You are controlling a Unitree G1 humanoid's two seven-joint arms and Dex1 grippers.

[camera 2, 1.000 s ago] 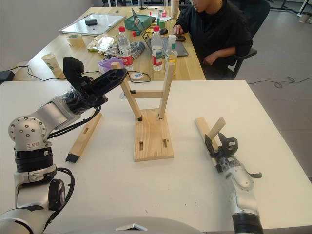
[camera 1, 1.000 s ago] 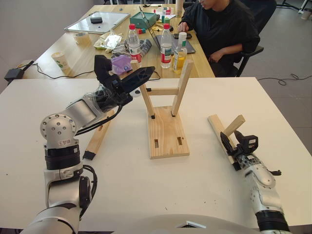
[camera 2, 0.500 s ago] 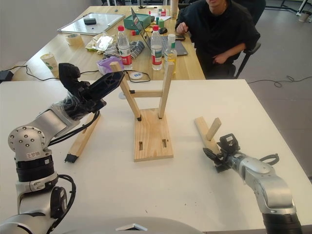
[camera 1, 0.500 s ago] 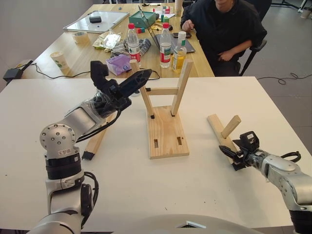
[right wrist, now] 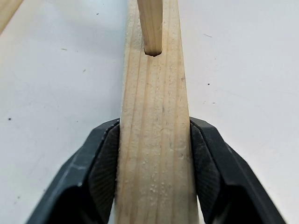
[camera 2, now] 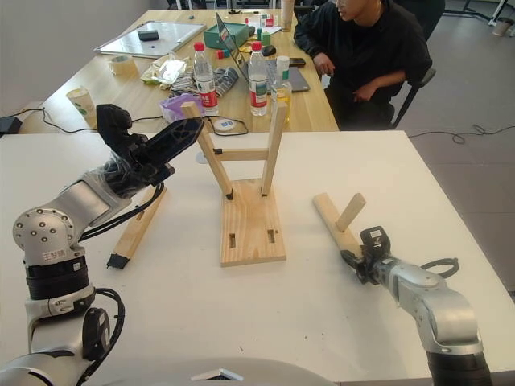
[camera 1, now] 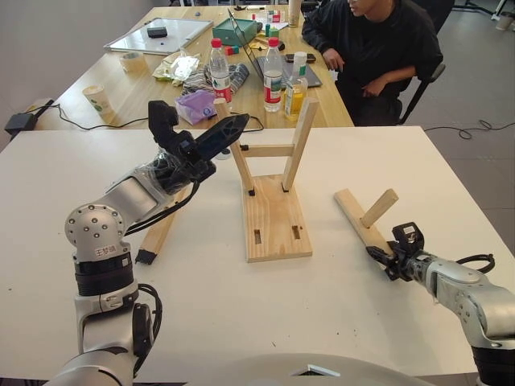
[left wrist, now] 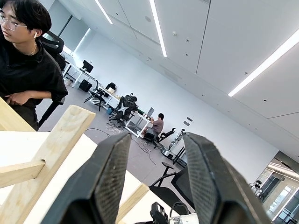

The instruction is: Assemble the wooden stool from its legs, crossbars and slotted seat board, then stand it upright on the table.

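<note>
Nearest in, on the right side, the right hand (camera 1: pixel 393 259) is clamped on the near end of a loose leg (camera 1: pixel 356 219), one finger (right wrist: pixel 103 163) pressed against each flank of the wood. That leg lies along the white tabletop (camera 1: pixel 201 314), and a short crossbar (camera 1: pixel 379 207) plugged into its slot angles up and away. Over on the left, a second loose leg (camera 1: pixel 163 227) lies flat under the left arm. In the middle the seat board (camera 1: pixel 276 227) lies flat, two empty slots (camera 1: pixel 257 236) showing at its near end. From its far end two upright legs (camera 1: pixel 299 145) rise, splayed apart and joined by a crossbar (camera 1: pixel 269 150). The left hand (camera 1: pixel 240 122) hangs in the air just beside the top of the left upright, fingers parted, nothing between them. Beyond, bottles (camera 1: pixel 274 64) stand on a wooden table (camera 1: pixel 129 88).
</note>
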